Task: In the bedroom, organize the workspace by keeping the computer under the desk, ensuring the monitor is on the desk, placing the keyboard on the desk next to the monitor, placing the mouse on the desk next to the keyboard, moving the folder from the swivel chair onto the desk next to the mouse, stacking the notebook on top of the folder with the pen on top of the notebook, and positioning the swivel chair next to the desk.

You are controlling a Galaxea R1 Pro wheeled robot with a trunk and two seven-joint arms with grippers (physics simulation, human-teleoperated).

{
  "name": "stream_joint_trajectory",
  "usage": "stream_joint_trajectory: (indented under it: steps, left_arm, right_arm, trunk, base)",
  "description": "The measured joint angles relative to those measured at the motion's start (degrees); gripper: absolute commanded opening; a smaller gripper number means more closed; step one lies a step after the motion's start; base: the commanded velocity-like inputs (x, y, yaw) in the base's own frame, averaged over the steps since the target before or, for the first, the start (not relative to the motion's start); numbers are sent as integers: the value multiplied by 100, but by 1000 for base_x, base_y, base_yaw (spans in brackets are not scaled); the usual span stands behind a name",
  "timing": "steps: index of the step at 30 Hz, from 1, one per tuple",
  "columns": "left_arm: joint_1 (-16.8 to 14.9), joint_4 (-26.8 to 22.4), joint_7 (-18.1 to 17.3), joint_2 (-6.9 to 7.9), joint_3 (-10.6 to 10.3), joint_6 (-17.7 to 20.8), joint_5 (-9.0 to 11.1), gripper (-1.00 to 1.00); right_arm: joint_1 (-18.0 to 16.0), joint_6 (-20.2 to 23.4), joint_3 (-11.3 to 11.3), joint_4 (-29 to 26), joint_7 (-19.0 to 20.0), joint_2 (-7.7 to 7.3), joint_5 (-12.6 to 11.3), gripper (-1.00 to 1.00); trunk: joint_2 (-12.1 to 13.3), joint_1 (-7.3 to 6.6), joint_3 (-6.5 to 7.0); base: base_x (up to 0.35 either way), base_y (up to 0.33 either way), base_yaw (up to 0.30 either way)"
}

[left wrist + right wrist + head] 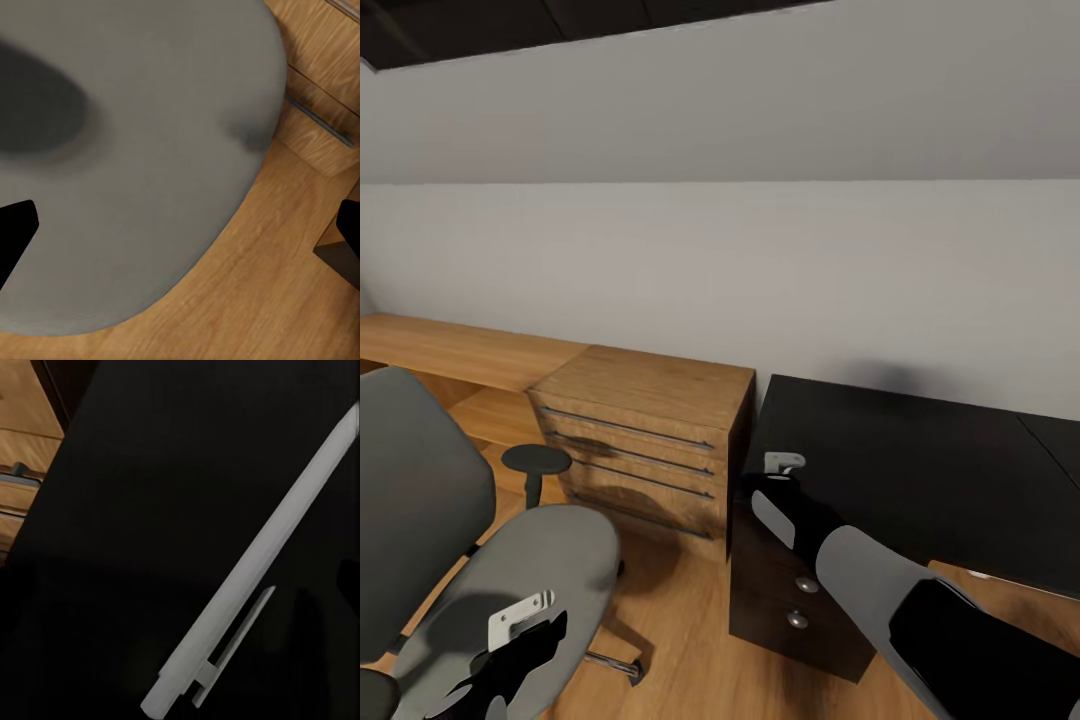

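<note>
R gripper (775,478) hovers low over the desk (920,470) near its corner w/ the pen (251,574) lying flat on the black top right under the cam, jaw state can't tell; L gripper (510,655) spread open, empty, above the swivel chair (530,570) seat.

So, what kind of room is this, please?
Probably a home office or study corner: a black desk against the wall, a grey swivel chair beside it, a wooden drawer chest and a wood floor.
</note>
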Motion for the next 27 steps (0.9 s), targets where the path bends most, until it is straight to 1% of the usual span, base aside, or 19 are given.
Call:
stream_joint_trajectory:
  steps: [15, 19, 27]
  left_arm:
    - [0, 1, 0, -1, -5, 0, -5, 100]
    - [0, 1, 0, -1, -5, 0, -6, 100]
    - [0, 1, 0, -1, -6, 0, -6, 100]
  right_arm:
    - [0, 69, -19, -1, -137, 0, -10, 100]
    - [0, 101, -62, -1, -222, 0, -11, 100]
    - [0, 220, -149, 0, -249, 0, -9, 100]
  trunk:
    - [0, 0, 0]
    - [0, 0, 0]
    - [0, 0, 0]
  base:
    - [0, 0, 0]
    - [0, 0, 0]
    - [0, 0, 0]
